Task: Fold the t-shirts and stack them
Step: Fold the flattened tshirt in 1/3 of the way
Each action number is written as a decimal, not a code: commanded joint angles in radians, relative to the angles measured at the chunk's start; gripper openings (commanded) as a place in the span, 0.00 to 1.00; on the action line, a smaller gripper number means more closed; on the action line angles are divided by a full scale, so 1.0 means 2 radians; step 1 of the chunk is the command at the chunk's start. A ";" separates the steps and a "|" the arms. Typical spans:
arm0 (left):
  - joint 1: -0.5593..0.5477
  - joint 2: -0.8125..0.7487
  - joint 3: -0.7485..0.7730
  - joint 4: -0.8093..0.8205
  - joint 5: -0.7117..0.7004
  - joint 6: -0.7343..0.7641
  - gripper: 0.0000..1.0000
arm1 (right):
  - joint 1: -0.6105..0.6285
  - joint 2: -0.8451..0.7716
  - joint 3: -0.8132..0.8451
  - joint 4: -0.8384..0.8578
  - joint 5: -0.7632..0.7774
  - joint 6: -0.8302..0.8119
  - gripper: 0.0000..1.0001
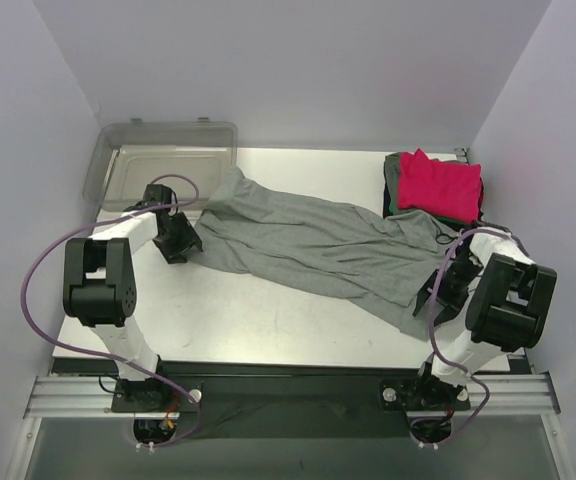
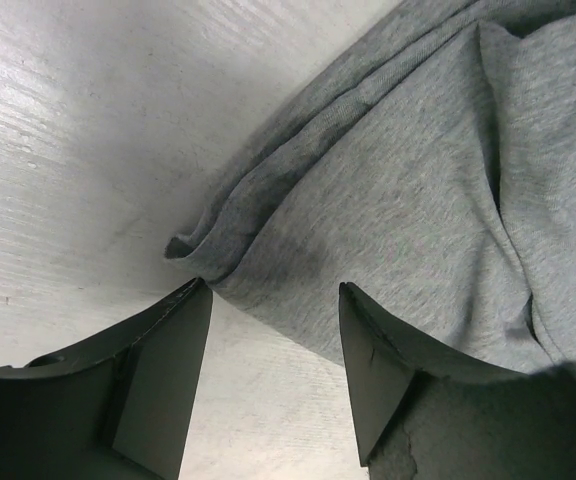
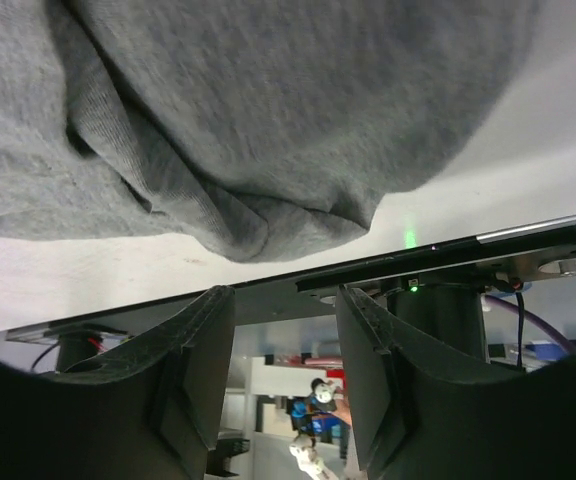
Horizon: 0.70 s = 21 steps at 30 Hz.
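Note:
The large heather-grey t-shirt [image 1: 318, 245] lies crumpled in a diagonal band from back left to front right on the white table [image 1: 258, 320]. My left gripper [image 1: 181, 241] sits low at its left edge. In the left wrist view that gripper [image 2: 274, 290] is open, its tips at the corner of the grey tee [image 2: 418, 200], with the cloth's edge between them. My right gripper [image 1: 436, 290] is at the shirt's front-right corner. Seen from the right wrist, it [image 3: 283, 295] stands open below the hanging grey cloth [image 3: 248, 120], gripping nothing. A folded pink-red shirt [image 1: 438, 185] tops a stack at the back right.
A clear plastic bin [image 1: 163, 165] stands at the back left, close behind the left arm. Dark and green folded shirts [image 1: 393, 185] show under the pink-red one. The table's front edge [image 3: 418, 262] runs just past the right fingertips. Walls close in on three sides.

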 commanded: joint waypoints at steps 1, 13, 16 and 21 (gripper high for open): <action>-0.005 0.019 0.001 0.018 -0.005 -0.007 0.64 | 0.027 0.016 -0.005 -0.018 0.021 -0.001 0.45; -0.021 0.044 0.021 -0.006 -0.035 0.010 0.16 | 0.031 0.022 -0.017 -0.005 0.035 0.010 0.43; -0.019 0.042 0.016 -0.011 -0.036 0.014 0.04 | 0.031 0.028 -0.017 -0.005 0.039 0.010 0.40; -0.008 0.033 0.007 -0.009 -0.035 0.017 0.00 | 0.032 0.041 -0.013 -0.005 0.046 0.008 0.36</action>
